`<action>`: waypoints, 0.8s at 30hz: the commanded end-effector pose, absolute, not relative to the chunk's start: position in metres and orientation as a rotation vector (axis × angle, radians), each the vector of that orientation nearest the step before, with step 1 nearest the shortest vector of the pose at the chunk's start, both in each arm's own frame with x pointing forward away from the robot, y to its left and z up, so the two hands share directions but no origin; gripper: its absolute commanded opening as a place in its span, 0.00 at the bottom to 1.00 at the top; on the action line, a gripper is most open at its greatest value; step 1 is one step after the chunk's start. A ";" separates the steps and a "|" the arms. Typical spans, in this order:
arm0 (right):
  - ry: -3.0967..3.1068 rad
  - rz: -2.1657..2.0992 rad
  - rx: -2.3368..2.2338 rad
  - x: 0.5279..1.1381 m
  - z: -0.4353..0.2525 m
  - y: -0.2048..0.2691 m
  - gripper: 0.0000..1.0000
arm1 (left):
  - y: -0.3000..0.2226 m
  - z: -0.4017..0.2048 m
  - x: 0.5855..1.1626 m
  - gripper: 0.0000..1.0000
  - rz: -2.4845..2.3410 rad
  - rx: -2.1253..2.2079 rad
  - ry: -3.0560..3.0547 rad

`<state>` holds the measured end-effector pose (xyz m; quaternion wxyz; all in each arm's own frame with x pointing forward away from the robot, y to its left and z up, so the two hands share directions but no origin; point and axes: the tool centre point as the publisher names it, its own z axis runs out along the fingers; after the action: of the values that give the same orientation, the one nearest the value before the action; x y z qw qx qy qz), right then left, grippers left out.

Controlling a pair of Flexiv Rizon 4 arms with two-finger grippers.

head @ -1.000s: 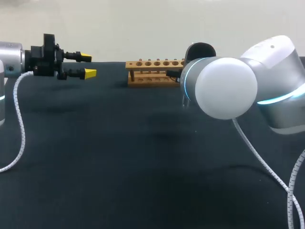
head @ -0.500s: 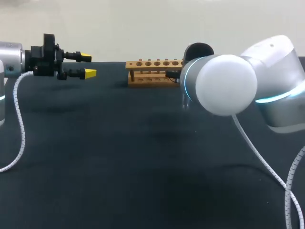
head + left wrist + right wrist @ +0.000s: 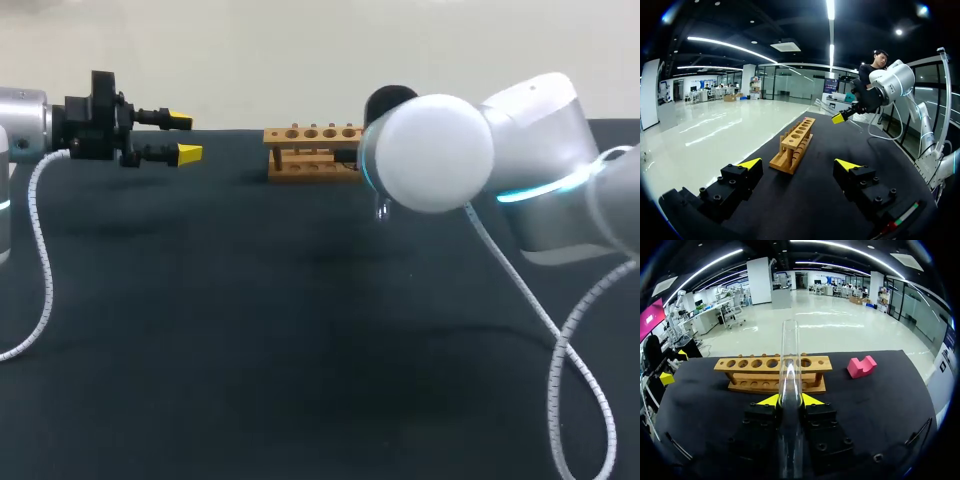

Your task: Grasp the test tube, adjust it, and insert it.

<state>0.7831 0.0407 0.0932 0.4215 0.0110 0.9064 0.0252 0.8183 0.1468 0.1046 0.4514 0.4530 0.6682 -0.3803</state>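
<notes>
Test tube [image 3: 789,355] points toward rack [image 3: 755,386], seemingly mouth-first.

Clear test tube [image 3: 789,365], tan wooden rack [image 3: 755,386], pink block [image 3: 861,366], seemingly dark navy table [image 3: 250,330].

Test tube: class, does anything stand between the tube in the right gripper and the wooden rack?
Nothing visible does. The right gripper holds the test tube facing the rack, only bare table between them. The pink block lies off beside the rack.
</notes>
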 end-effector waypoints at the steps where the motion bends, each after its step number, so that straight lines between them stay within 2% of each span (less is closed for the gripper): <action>1: 2.277 0.046 0.004 0.796 0.084 0.049 0.00 | 0.147 0.104 0.816 1.00 -0.934 1.116 1.648; 24: 2.336 0.028 -0.061 0.829 0.057 0.058 0.00 | 0.147 0.104 0.816 1.00 -0.934 1.116 1.648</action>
<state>0.8228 0.0553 0.0604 0.3944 -0.0226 0.9186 0.0103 0.8183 0.1468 0.1046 0.4514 0.4530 0.6682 -0.3803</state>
